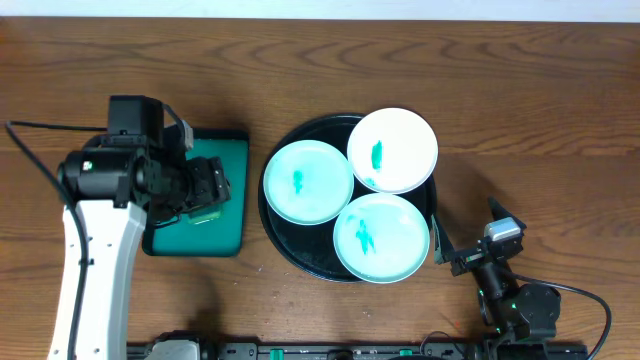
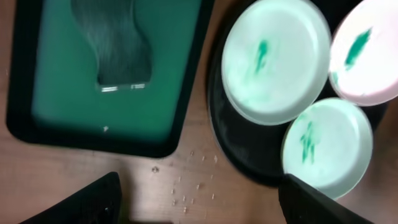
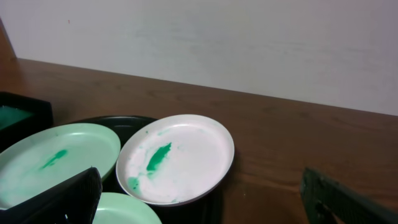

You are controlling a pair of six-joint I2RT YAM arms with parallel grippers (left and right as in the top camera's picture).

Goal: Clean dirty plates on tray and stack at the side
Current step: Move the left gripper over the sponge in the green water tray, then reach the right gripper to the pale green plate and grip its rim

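Brown wooden table [image 1: 520, 60], pale wall [image 3: 249, 37] behind; left hand [image 2: 200, 186] and right hand [image 3: 200, 186] gape empty.

- Round tray [image 1: 295, 255]: plain black.
- Left plate [image 1: 308, 182] and near plate [image 1: 381, 237]: pale teal-white, each with one green smear near the centre.
- Far plate [image 1: 392, 150]: whiter, with a green smear left of centre and a faint green tint at the lower rim.
- Rectangular tray [image 1: 215, 235]: green bed, black rim.
- Table [image 1: 500, 70]: brown, with a darker wood-grain pattern.
- Left arm link [image 1: 95, 260]: white, with black joints.
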